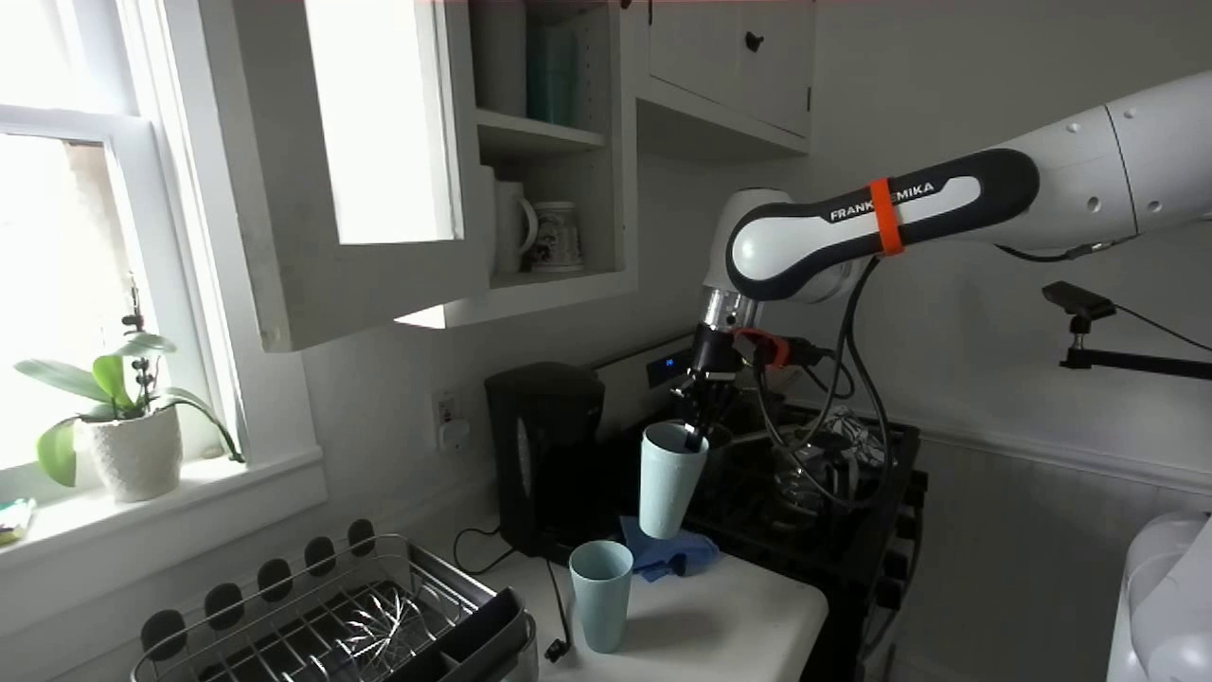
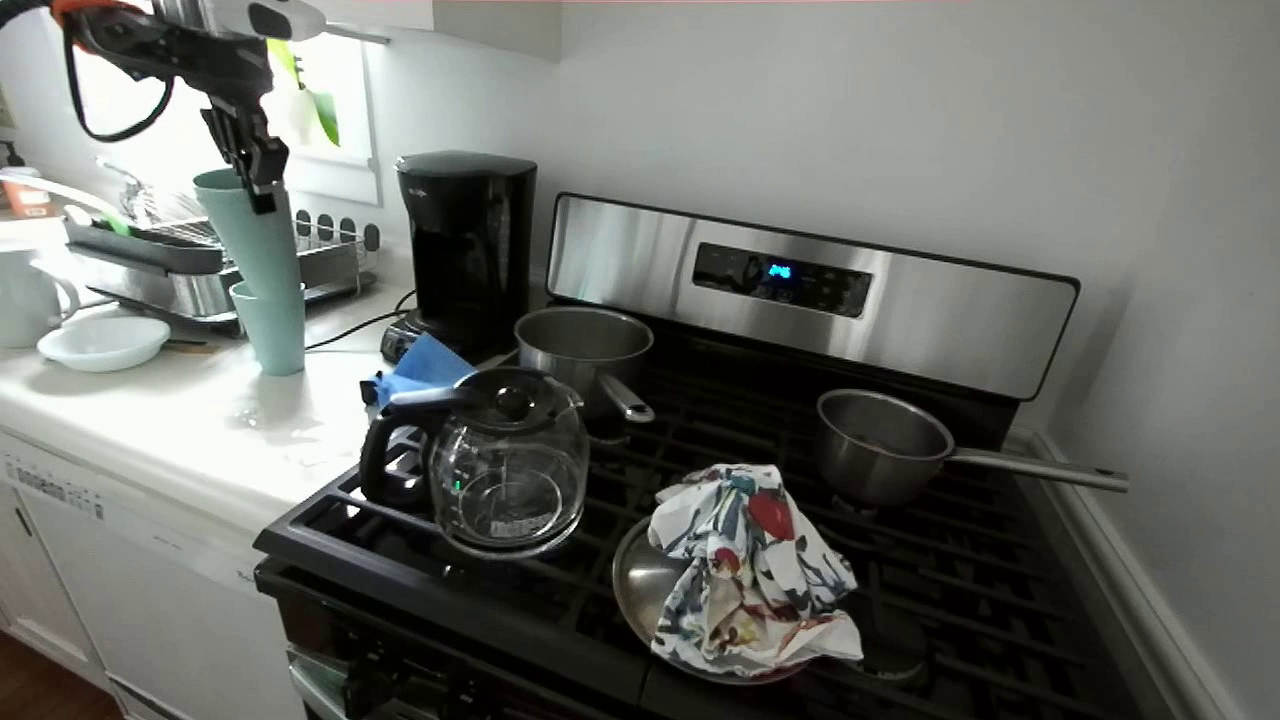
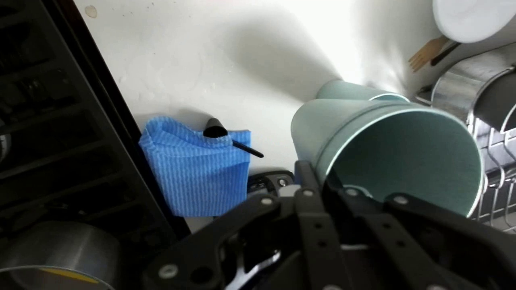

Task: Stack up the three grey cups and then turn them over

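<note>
Pale blue-green plastic sits in the grasp of your end effector (image 3: pixel 319 175): it pinches the held cup (image 1: pixel 668 493) by its rim, one finger inside the mouth, the other against the outer wall. You have that cup tilted, mouth up, clear of the worktop (image 1: pixel 743 616) and near the standing cup (image 1: pixel 602 599), which rests upright there. In the wrist view a line runs round the held cup just below its rim; whether this marks another cup nested with it, you cannot tell. Near the standing cup you see the dish rack (image 2: pixel 185 290), with a white bowl (image 2: pixel 105 345) close by on the worktop. A blue cloth (image 3: pixel 197 177) lies at the edge of the stove (image 2: pixel 1000 590), by the coffee maker (image 2: pixel 465 215). Your stove carries a carafe (image 2: pixel 510 470), two saucepans (image 2: pixel 872 462) and a pan (image 2: pixel 640 580) partly covered by a floral cloth (image 2: pixel 745 580).
</note>
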Robot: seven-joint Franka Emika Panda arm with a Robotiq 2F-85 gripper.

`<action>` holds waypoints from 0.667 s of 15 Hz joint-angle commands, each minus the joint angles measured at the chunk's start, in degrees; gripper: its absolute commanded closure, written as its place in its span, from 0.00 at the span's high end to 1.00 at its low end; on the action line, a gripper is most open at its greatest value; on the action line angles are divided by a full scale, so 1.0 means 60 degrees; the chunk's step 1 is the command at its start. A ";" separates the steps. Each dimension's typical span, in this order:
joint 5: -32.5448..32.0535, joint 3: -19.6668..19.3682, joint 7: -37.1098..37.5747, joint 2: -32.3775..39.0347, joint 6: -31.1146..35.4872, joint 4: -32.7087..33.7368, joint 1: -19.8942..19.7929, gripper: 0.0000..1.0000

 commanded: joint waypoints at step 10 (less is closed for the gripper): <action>0.0867 0.0396 -0.0704 0.1146 0.1179 0.0637 0.0825 0.02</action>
